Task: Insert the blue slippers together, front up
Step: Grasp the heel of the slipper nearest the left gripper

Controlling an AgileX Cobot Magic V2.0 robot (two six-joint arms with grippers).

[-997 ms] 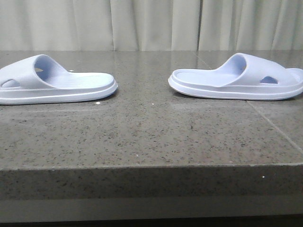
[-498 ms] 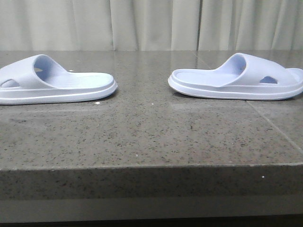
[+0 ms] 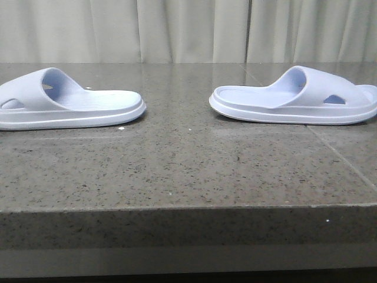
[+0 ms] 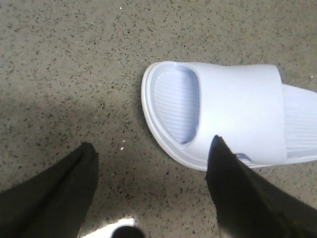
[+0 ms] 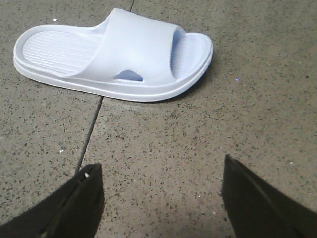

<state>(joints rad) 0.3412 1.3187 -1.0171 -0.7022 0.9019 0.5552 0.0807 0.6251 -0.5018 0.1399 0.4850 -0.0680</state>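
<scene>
Blue slippers both sole-down on the speckled stone table (image 3: 188,171), well apart: left slipper (image 3: 68,100) at the table's left side, right slipper (image 3: 297,97) at its right, heels pointing at each other across the gap. My left gripper (image 4: 151,158) is spread wide and empty, one finger (image 4: 233,188) overlapping the left slipper's toe edge in the wrist view, contact unclear. My right gripper (image 5: 161,186) is also spread and holding nothing, apart from the right slipper, over bare stone by a tile seam (image 5: 91,126).

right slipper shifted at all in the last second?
No. In the front view the right slipper keeps the same position against the table seam and the curtain folds behind it.
</scene>
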